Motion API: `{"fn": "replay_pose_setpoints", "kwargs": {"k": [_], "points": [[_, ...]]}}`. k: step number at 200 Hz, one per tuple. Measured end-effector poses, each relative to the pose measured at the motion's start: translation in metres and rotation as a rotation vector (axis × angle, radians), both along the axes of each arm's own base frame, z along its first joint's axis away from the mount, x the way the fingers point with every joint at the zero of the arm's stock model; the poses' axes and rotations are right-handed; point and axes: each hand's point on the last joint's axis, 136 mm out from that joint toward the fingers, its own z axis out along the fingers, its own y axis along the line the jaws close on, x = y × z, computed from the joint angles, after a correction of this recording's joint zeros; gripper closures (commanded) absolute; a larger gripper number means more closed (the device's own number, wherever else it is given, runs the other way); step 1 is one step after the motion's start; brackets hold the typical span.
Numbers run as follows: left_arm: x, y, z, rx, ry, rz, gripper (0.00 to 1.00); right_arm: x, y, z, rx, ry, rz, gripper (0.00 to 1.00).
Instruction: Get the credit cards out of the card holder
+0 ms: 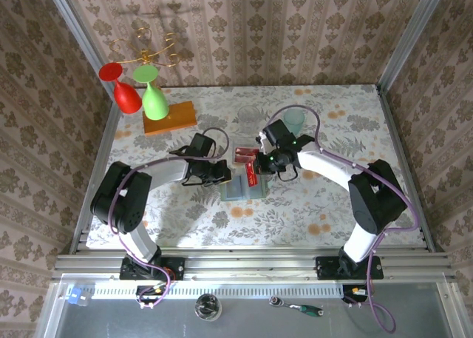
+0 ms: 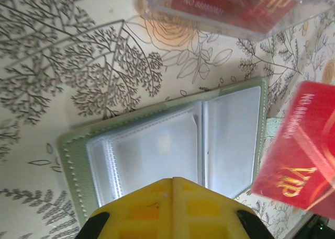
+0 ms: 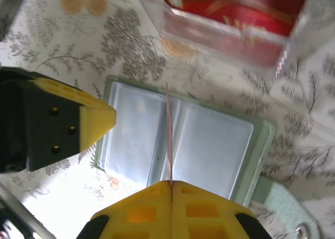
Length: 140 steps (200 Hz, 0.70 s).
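The right gripper (image 3: pixel 171 184) pinches a thin red plastic card (image 2: pixel 303 150) above the pale green two-panel card holder (image 3: pixel 209 139), which lies open on the table (image 1: pixel 332 197). The left gripper (image 2: pixel 172 182), fingers closed together, seems to hover just above the holder. More red cards (image 3: pixel 230 9) sit in a clear plastic tray (image 3: pixel 157 9) just beyond. The pockets look empty, so little remains.

Clear box (image 3: pixel 220 45) just behind card holder (image 3: pixel 209 145)

Red card (image 2: pixel 301 150) — gold "VIP", white "NO" plus blurred digits.
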Motion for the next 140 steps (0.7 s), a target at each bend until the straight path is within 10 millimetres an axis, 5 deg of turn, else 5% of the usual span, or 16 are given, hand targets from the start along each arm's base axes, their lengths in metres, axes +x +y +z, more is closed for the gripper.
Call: {"fn": "replay_pose_setpoints", "kwargs": {"k": [92,140], "points": [[0.016,0.023,0.013,0.002,-0.015,0.054,0.97,0.022,-0.014,0.02,-0.319,-0.232,0.482,1.0],[0.029,0.036,0.021,-0.007,-0.027,0.099,0.97,0.038,-0.003,0.025,-0.475,-0.331,0.742,1.0]]}}
